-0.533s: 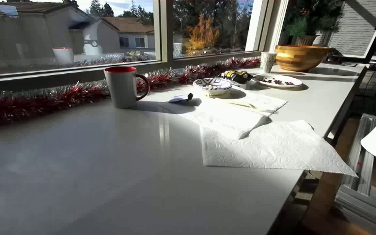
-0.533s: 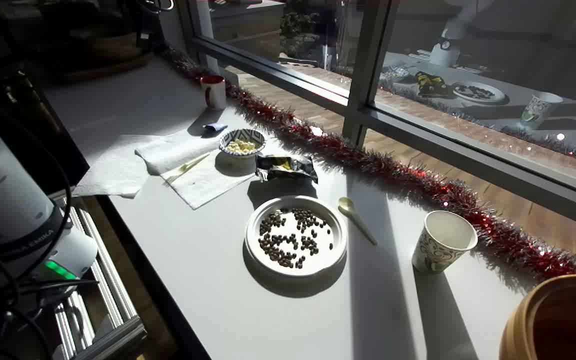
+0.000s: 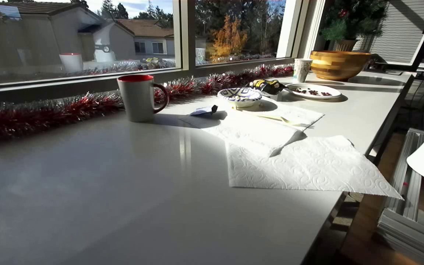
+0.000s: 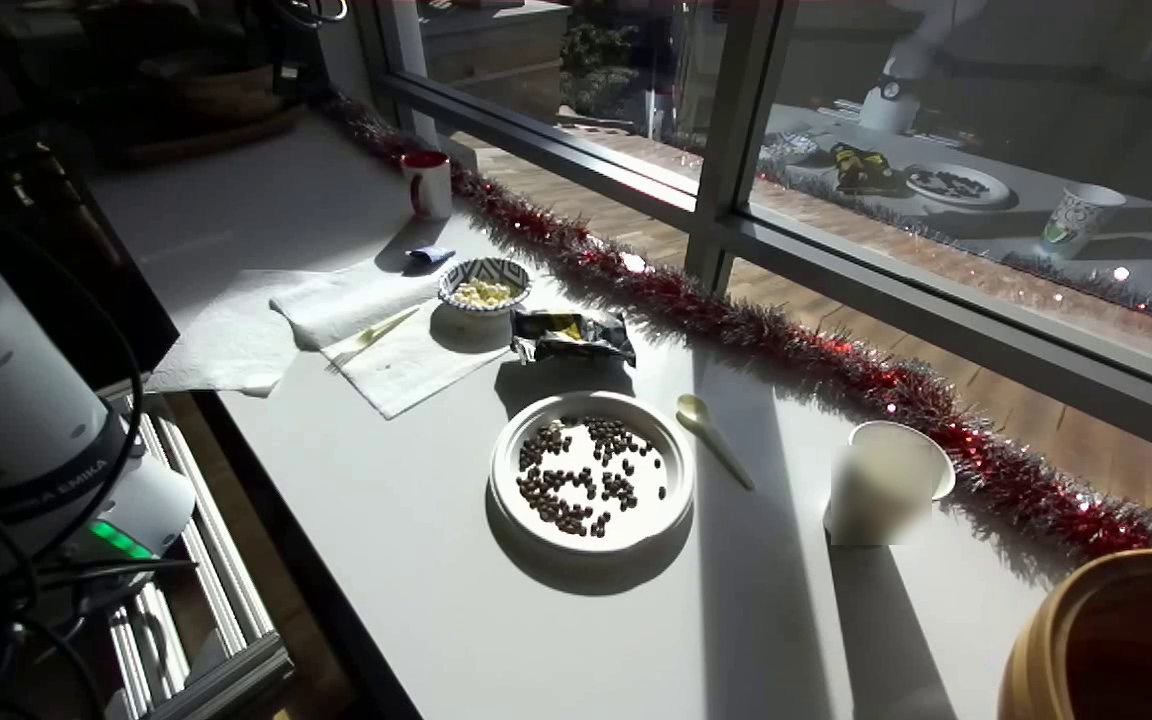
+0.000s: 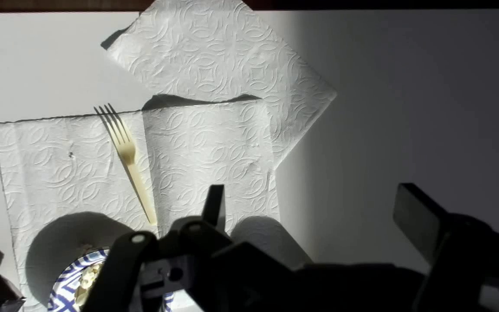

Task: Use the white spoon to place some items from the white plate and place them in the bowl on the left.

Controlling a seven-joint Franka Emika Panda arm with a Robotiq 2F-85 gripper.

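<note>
My fingers [image 5: 417, 220], apart and empty; the white spoon [image 4: 720, 447] lies just beside the white plate [image 4: 680, 478], presumably so I can scoop its dark bits [image 4: 568, 519].

I can't see all the bowl [image 5: 68, 281]
Wrist view, lower left: the gripper [image 5: 314, 211] and bottom edge hide some.

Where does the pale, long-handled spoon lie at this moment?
In an exterior view, the pale, long-handled spoon lies on the white tabletop, just right of the round, low-rimmed white plate, with the tapered white paper cup farther right.
</note>
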